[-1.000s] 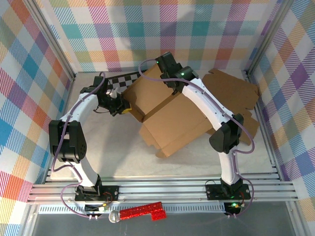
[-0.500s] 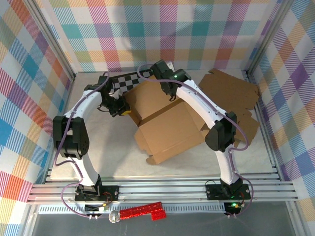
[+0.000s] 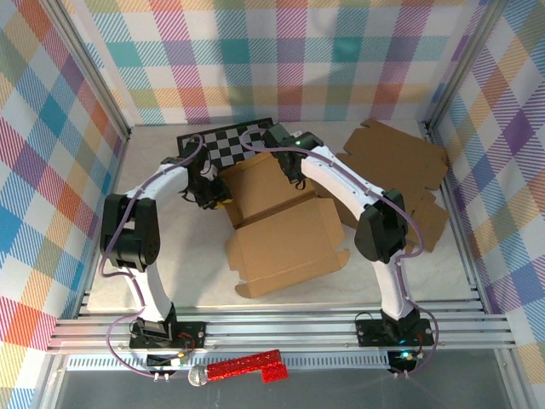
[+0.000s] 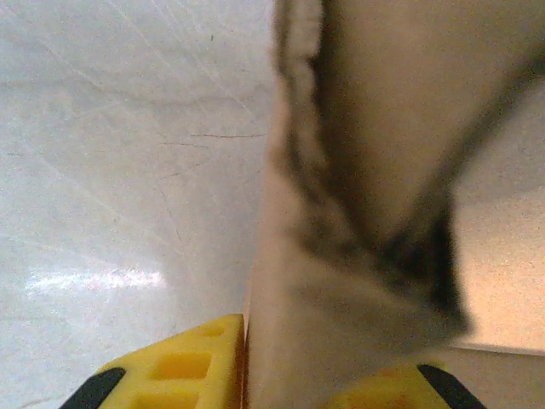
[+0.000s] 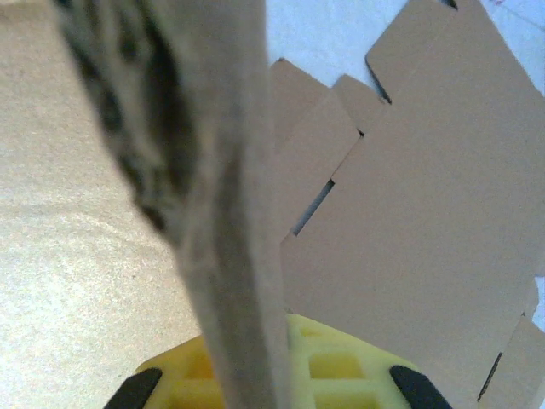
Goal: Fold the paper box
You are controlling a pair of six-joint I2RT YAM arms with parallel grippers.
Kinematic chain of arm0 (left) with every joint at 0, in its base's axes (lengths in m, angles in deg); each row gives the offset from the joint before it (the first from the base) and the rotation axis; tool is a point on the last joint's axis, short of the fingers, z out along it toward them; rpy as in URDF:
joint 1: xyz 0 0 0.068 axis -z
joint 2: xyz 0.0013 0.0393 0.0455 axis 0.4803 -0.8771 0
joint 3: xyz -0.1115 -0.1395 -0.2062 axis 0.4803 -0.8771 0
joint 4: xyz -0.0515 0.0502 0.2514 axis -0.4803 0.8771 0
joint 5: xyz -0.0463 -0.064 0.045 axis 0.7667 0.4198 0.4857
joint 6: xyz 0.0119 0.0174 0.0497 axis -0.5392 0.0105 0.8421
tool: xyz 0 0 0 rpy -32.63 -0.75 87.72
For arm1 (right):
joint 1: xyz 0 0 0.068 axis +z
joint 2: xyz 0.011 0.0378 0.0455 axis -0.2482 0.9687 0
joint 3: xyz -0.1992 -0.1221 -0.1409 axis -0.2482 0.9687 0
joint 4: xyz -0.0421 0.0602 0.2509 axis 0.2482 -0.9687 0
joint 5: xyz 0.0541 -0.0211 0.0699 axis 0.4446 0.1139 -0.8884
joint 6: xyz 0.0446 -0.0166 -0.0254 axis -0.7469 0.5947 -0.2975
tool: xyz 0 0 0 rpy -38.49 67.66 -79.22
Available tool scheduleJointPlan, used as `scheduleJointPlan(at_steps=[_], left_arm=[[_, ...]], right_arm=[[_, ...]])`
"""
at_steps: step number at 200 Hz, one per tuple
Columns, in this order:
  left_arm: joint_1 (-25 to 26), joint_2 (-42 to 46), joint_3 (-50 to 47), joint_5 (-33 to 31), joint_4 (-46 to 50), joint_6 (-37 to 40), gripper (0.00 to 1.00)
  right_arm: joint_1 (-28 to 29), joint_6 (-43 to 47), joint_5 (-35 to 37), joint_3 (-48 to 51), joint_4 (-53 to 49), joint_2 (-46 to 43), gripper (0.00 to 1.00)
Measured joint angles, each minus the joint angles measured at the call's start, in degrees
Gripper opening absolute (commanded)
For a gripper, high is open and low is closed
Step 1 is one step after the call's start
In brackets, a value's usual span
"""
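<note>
Plaid walls ring a white table [image 3: 170, 256] where the paper box [image 3: 285, 243], half raised, sits at centre. The right gripper [image 5: 260, 371] pinches its right wall. The left gripper [image 4: 289, 383] straddles the box's left edge, but whether it grips is unclear. Flat cardboard sheets [image 3: 400, 158] lie right, a checkerboard mat [image 3: 226, 141] behind.

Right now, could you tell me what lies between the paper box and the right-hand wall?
Flat cardboard blanks, partly under the right arm, lie between the paper box and that wall, in the top view.
</note>
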Motion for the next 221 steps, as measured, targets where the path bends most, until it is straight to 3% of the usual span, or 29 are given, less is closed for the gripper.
scheduleJointPlan(at_steps=[43, 135, 198, 221], left_arm=[[2.89, -0.81, -1.79, -4.37, -2.99, -0.59, 0.23], [8.24, 0.2, -3.43, -17.97, -4.94, -1.6, 0.0], [11.21, 0.76, -2.56, -24.59, -2.45, -3.85, 0.0], [11.63, 0.66, 0.28, -25.73, 1.75, -3.63, 0.06]], right_arm=[[-0.24, -1.05, -0.9, 1.97, 0.09, -0.02, 0.0], [-0.44, -2.86, -2.1, 5.88, 0.94, -0.79, 0.0], [-0.61, -4.22, -2.43, 7.72, 0.96, -0.94, 0.0], [-0.83, -5.16, -3.04, 8.0, 0.52, -0.92, 0.0]])
